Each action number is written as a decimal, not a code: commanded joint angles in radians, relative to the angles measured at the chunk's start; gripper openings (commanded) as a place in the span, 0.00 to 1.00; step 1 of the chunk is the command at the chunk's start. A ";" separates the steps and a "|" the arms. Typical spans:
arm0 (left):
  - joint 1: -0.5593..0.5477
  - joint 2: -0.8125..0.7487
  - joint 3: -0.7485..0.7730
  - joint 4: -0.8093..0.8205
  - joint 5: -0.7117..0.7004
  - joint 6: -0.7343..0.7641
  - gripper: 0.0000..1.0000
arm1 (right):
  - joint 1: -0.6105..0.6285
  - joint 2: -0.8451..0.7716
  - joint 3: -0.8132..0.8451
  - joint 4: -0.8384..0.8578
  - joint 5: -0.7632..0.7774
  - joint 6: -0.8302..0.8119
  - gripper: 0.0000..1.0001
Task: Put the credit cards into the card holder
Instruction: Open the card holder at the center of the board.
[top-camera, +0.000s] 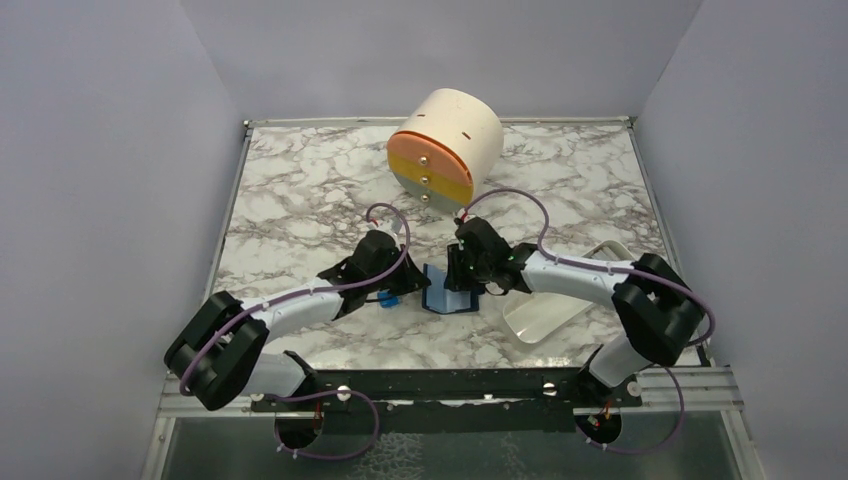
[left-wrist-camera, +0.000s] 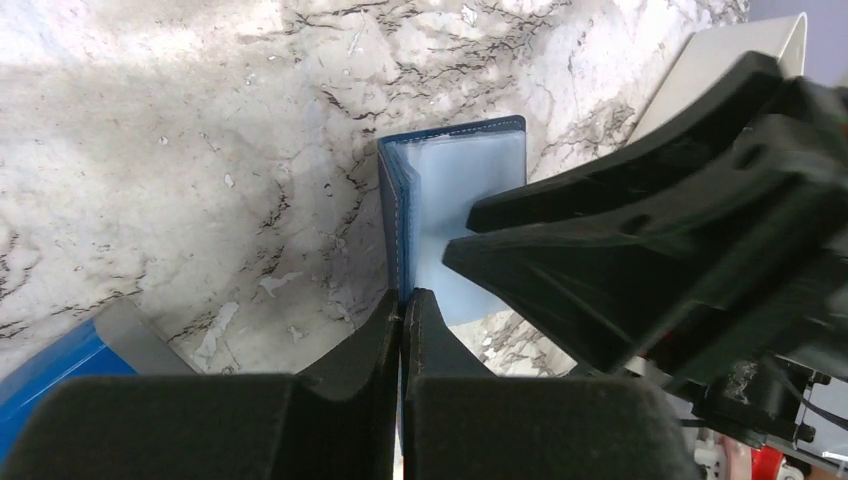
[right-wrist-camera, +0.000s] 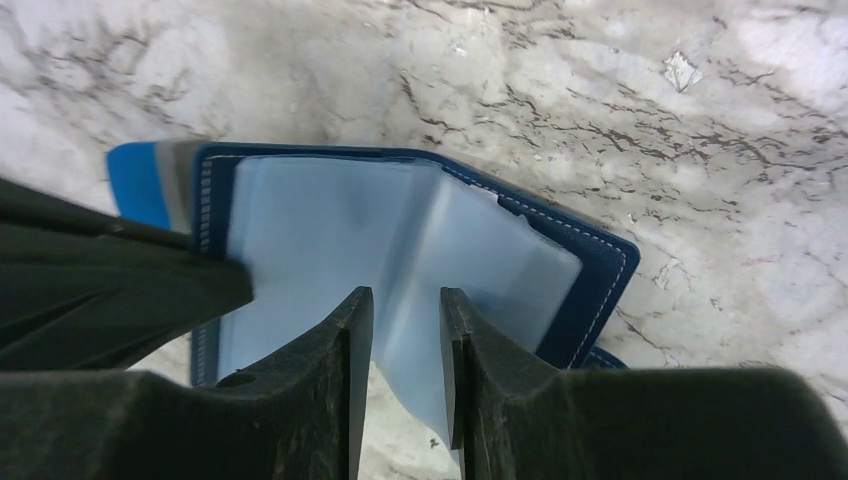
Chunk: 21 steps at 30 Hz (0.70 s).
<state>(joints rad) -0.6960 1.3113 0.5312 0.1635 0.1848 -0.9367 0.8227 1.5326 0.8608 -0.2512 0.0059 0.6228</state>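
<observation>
The card holder (top-camera: 447, 292) lies open on the marble between both arms, navy outside with pale blue-grey sleeves inside (right-wrist-camera: 330, 230). My left gripper (left-wrist-camera: 403, 300) is shut on the navy cover's near edge (left-wrist-camera: 392, 215) and holds that half upright. My right gripper (right-wrist-camera: 407, 300) is open, its jaws astride one raised pale sleeve leaf (right-wrist-camera: 420, 330), which lies against the right finger (right-wrist-camera: 462, 345) with a gap on the other side. In the left wrist view the right gripper's fingertips (left-wrist-camera: 480, 235) rest over the sleeves. A blue credit card shows in every view.
A small bright blue credit card lies just left of the holder, beside the left fingers (right-wrist-camera: 120, 290). A white oblong tray (top-camera: 545, 310) lies to the right under the right arm. A cream drum with an orange-yellow face (top-camera: 445, 150) stands at the back.
</observation>
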 joint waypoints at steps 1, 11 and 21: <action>0.001 0.011 0.018 0.006 -0.038 0.027 0.01 | -0.002 0.072 -0.010 0.033 0.014 -0.012 0.30; 0.007 0.002 0.027 -0.042 -0.082 0.064 0.24 | -0.002 0.122 -0.031 0.008 0.073 -0.012 0.29; 0.009 0.024 0.067 -0.034 -0.018 0.090 0.00 | -0.002 0.037 0.036 -0.066 0.116 -0.084 0.32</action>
<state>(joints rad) -0.6930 1.3319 0.5610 0.1272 0.1387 -0.8757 0.8227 1.6218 0.8616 -0.2474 0.0479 0.5938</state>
